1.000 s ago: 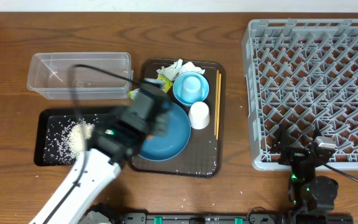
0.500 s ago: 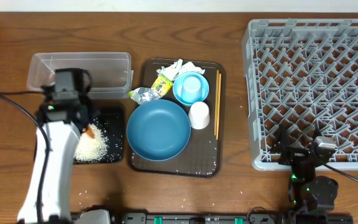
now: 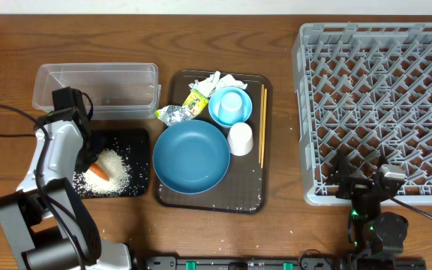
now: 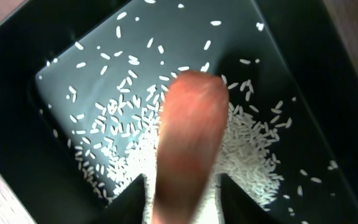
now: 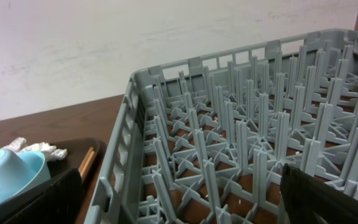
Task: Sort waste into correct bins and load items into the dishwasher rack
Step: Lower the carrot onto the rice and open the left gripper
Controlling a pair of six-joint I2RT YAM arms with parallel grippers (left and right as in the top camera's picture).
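Left gripper (image 4: 182, 190), swung from bowl (image 3: 192, 156) to black tray (image 3: 133, 139) at tabletop's left edge, opens to release carrot (image 3: 98, 172) over rice (image 3: 116, 171); best released low.

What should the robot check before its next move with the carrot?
1. Carrot is over the black tray, on the rice: ok.
2. Left claw is open and the carrot is free: cannot tell. The carrot is blurred in the wrist view.
3. Foil ball, wrapper and tissue are sorted: not ok. All three lie on the brown tray.
4. Right claw is open: ok.
5. Rack has room for dishes: ok. No dishes are in it.
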